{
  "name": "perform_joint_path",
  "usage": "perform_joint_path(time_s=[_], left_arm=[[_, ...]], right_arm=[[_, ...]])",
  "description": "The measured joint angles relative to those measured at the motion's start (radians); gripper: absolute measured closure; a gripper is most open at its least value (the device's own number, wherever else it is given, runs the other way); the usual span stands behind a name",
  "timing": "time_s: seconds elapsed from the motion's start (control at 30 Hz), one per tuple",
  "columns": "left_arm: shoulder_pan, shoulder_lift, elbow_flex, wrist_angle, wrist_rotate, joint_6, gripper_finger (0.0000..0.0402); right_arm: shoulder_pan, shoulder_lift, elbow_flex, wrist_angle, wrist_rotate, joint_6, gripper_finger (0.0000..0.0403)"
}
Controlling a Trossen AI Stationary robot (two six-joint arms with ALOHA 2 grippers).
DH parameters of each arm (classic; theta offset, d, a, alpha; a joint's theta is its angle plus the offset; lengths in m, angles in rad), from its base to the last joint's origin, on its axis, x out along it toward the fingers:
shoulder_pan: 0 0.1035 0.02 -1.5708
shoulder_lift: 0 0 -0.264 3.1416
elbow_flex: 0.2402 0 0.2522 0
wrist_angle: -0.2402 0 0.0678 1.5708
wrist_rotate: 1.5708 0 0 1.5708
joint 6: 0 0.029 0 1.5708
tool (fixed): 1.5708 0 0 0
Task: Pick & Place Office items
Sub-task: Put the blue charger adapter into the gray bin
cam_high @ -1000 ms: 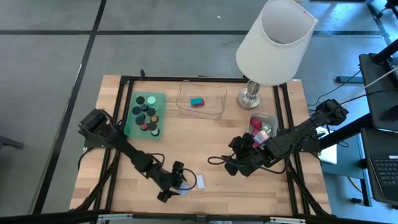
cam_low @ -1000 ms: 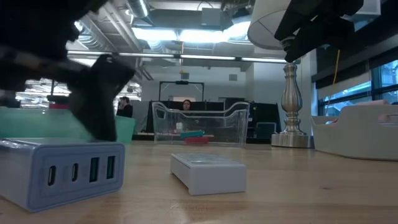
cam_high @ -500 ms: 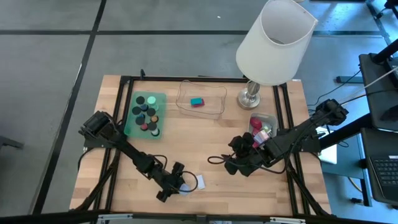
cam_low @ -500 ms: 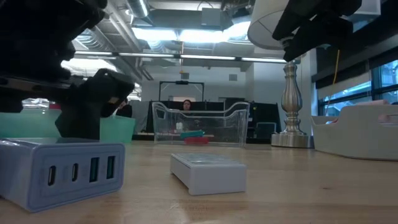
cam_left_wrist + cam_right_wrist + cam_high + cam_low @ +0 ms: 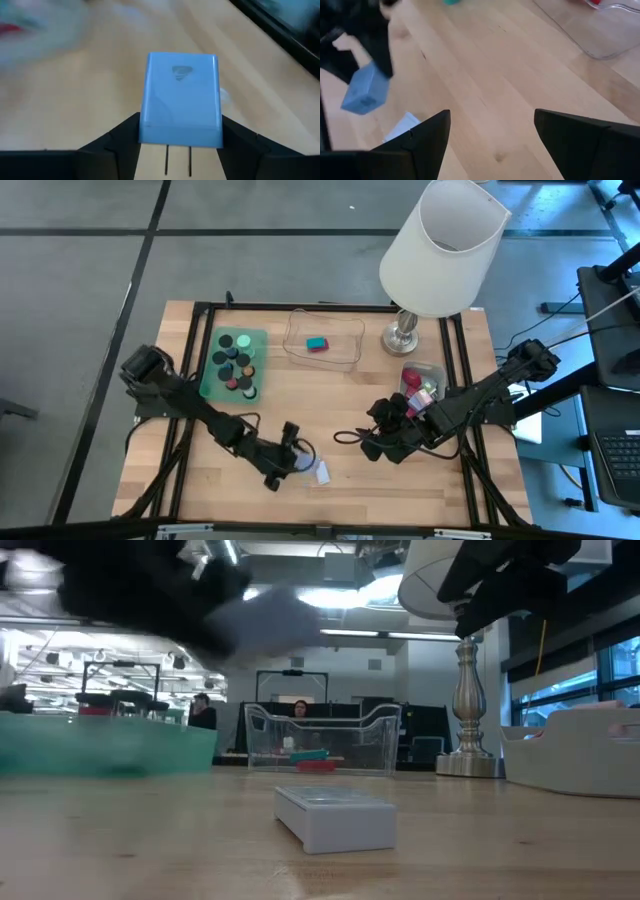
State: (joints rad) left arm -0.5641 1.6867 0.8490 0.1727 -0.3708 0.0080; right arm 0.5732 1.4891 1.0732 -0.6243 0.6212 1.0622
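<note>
A light-blue charger block (image 5: 181,95) with two metal prongs sits between the fingers of my left gripper (image 5: 293,461), near the table's front, left of the middle. The right wrist view shows it in the air (image 5: 366,93). A small white block (image 5: 322,472) lies flat on the wood just to the right of it. My right gripper (image 5: 366,446) hangs open above the table right of the middle, nothing between its fingers (image 5: 427,137). My left gripper pinches the charger's two opposite side faces (image 5: 144,125) between its two fingers, at the end where the prongs stick out. The prongs point back toward the wrist. The fingers slant down from the table's left. The charger is lifted clear of the table.
A green tray (image 5: 212,376) with black discs and small coloured pieces stands at the back left. A clear tray (image 5: 345,352) holds a teal and a red piece. A big white lamp (image 5: 443,245) and a grey tray (image 5: 436,369) with pink and red pieces stand at the back right.
My left gripper has shut on the light-blue charger, which lay on the table, and has lifted it clear, rising and shifting a little toward the table's right and far side. The white block has stayed where it was.
</note>
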Motion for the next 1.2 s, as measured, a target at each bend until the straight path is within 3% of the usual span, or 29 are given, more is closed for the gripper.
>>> perform_joint_path(time_s=[0.27,0.4,0.5,0.73,1.0,1.2], left_arm=[[0.033,-0.093,0.001,0.101,-0.503,0.158,0.0194],[0.048,-0.093,0.001,0.167,-0.676,0.264,0.0194],[0.064,-0.092,0.001,0.235,-0.714,0.304,0.0194],[0.090,-0.092,0.001,0.305,-0.709,0.362,0.0194],[0.091,-0.092,0.001,0.359,-0.700,0.407,0.0194],[0.116,-0.092,0.001,0.418,-0.679,0.496,0.0194]], right_arm=[[-0.017,0.000,0.000,0.174,0.072,0.000,0.0112],[-0.042,0.000,0.000,0.272,0.121,-0.014,0.0112],[-0.072,0.000,0.000,0.341,0.122,-0.070,0.0112],[-0.144,0.000,0.000,0.529,-0.028,-0.257,0.0092],[-0.212,0.000,0.000,0.566,-0.040,-0.262,0.0049],[-0.246,0.000,0.000,0.599,-0.059,-0.263,0.0043]])
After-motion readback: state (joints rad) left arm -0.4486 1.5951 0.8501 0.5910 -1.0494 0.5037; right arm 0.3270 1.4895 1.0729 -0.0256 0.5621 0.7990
